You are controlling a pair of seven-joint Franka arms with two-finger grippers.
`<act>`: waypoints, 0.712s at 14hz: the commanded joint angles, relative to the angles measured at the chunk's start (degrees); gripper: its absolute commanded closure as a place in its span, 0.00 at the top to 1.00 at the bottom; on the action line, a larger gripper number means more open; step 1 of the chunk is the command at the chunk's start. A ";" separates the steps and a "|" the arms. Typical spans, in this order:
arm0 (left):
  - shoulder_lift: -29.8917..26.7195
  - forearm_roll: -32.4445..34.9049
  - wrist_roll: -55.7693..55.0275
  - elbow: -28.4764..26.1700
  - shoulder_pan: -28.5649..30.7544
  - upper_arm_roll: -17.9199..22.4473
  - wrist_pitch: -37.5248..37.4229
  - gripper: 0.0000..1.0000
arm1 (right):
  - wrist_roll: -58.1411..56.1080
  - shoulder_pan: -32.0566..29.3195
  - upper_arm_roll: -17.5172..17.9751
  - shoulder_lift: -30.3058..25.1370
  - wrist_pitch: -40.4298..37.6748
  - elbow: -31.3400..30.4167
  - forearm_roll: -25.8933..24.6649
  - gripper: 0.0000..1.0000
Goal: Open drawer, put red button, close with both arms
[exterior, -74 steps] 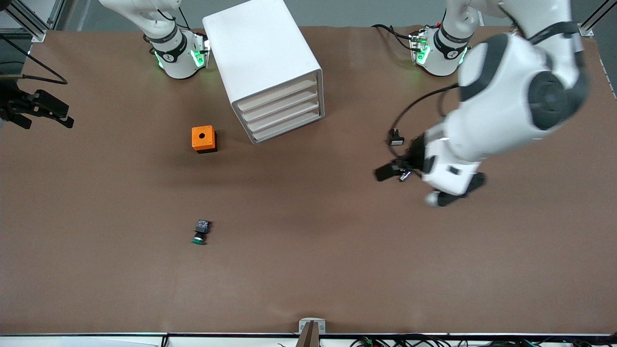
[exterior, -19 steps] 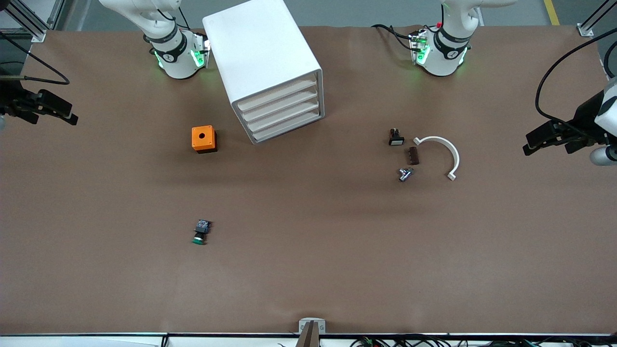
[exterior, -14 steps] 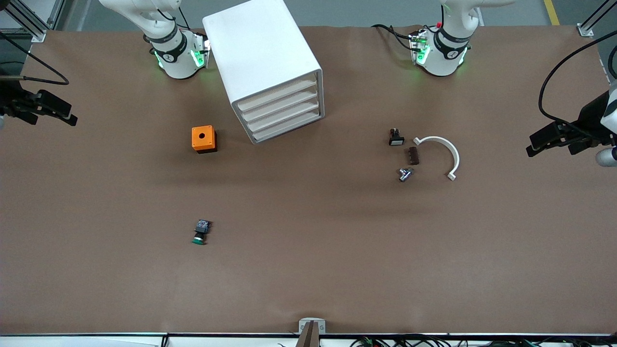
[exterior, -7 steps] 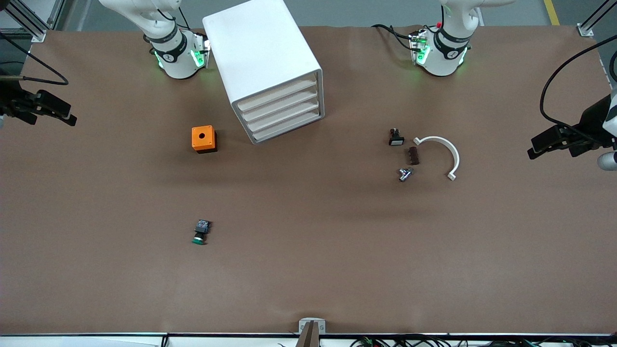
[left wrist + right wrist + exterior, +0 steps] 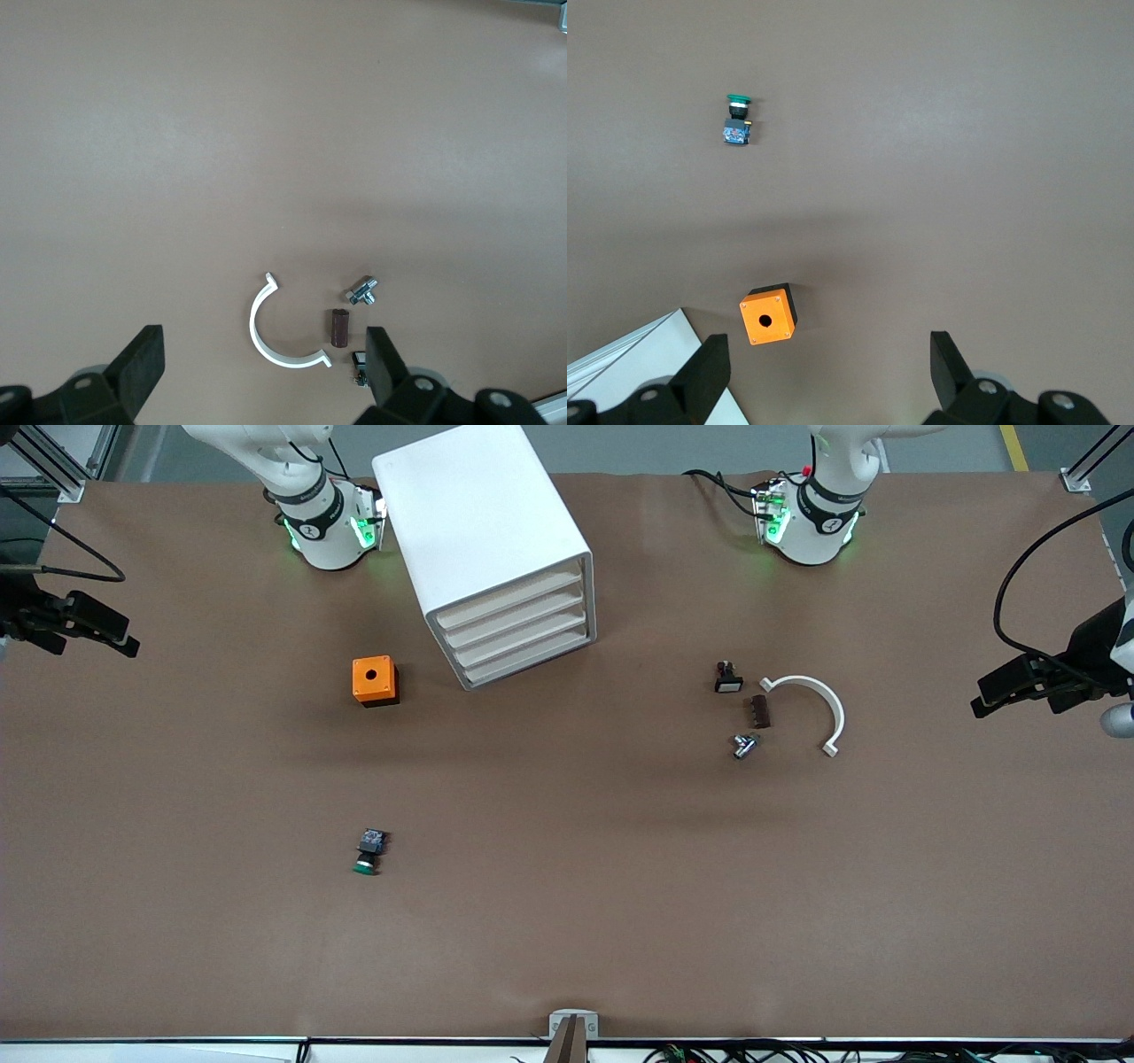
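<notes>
At the right arm's end of the table, over its edge, the right gripper (image 5: 89,633) hangs with its fingers spread wide and nothing between them, wrist camera looking down on the orange box (image 5: 375,680) and the green-capped button (image 5: 368,852). Toward the middle, close to the edge where the bases stand, sits the cabinet (image 5: 483,522), turned so that its four stacked fronts slant toward the front camera and the left arm's end. Every drawer (image 5: 518,633) is flush and shut. The red button is nowhere on the table (it may lie inside a drawer, which cannot be seen). Next come the switch part (image 5: 728,678), the brown block (image 5: 759,711), the metal fitting (image 5: 744,745) and the white curved clamp (image 5: 811,704), all close together. Over the left arm's end the left gripper (image 5: 1019,691) hangs equally wide and empty. Both arms wait well apart from the cabinet, the right gripper nearer; I judge the fronts favour an approach from the left arm.
</notes>
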 commanded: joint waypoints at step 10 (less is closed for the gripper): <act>0.59 0.86 -1.41 2.42 0.48 -1.20 -1.98 1.00 | -0.06 -0.43 0.27 -1.37 0.38 -1.35 -0.49 1.00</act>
